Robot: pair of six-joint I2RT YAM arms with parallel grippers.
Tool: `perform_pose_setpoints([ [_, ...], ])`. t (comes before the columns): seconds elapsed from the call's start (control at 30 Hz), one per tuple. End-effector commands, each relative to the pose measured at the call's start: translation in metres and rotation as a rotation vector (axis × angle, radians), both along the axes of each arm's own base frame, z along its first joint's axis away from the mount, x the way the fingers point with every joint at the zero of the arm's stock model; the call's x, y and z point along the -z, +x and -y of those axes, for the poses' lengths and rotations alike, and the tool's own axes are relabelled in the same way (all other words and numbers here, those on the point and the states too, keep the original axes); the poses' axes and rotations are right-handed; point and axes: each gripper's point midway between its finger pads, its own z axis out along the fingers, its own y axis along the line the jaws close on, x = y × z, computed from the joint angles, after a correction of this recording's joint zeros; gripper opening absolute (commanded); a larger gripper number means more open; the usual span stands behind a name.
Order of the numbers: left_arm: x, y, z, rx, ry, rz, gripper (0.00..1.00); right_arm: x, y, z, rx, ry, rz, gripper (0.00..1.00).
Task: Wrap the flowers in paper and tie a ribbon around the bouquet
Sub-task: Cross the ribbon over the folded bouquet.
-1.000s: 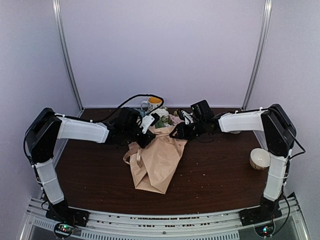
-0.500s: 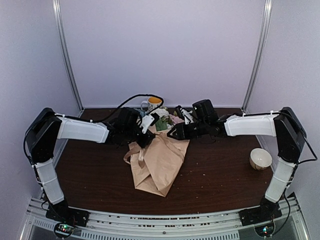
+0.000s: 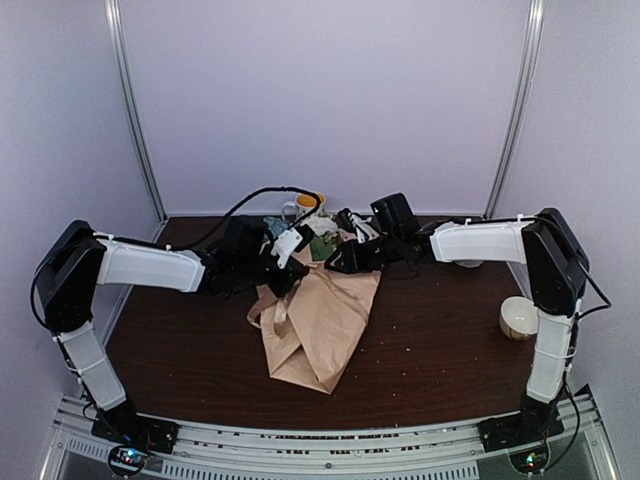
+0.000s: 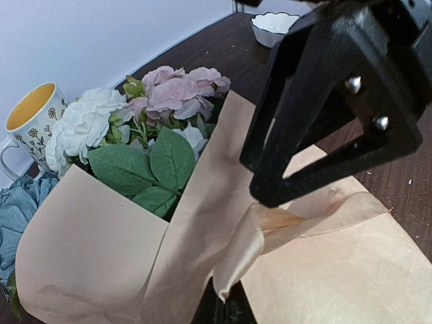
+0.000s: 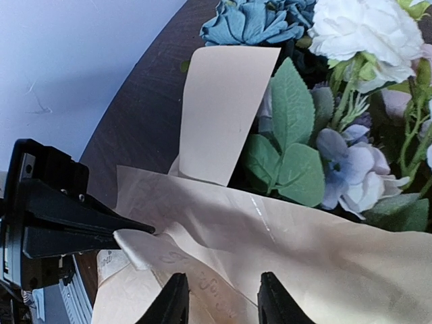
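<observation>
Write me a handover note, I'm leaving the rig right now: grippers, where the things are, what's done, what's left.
Left gripper: shut on one end of the ribbon.
Right gripper: open over the paper, holding nothing.
Flowers: inside the peach paper cone, which lies on the table, heads toward the back wall.
Done: flowers wrapped.
Left: tie the ribbon around the cone; no knot shows.

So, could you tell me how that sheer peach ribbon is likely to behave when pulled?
The sheer peach ribbon looks floppy: it sags and folds below the shut left gripper. Its glossy sheen suggests it may slip. It is probably very light.
</observation>
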Motion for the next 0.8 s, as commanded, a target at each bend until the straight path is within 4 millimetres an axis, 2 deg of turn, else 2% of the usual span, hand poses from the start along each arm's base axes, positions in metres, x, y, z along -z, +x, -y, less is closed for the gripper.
perform_pose_setpoints([
  [0.0, -0.024, -0.001, 0.002, 0.032, -0.053, 0.07, 0.0, 0.005, -0.011, -0.019, -0.082, 0.01, -0.033, 0.34],
  [0.17, -0.032, -0.006, 0.001, 0.05, -0.064, 0.09, 0.0, 0.01, -0.022, -0.032, -0.139, 0.051, -0.08, 0.27],
  [0.4, -0.07, -0.031, 0.001, 0.141, -0.17, 0.152, 0.0, 0.023, -0.046, -0.049, -0.243, 0.09, -0.153, 0.23],
  [0.53, -0.077, -0.035, 0.002, 0.159, -0.183, 0.144, 0.0, 0.015, -0.052, -0.056, -0.28, 0.144, -0.162, 0.17],
  [0.67, -0.087, -0.04, 0.004, 0.182, -0.221, 0.146, 0.0, 0.007, -0.071, -0.068, -0.363, 0.203, -0.182, 0.14],
  [0.77, -0.085, -0.039, 0.004, 0.173, -0.216, 0.143, 0.0, 0.003, -0.084, -0.072, -0.408, 0.223, -0.181, 0.13],
])
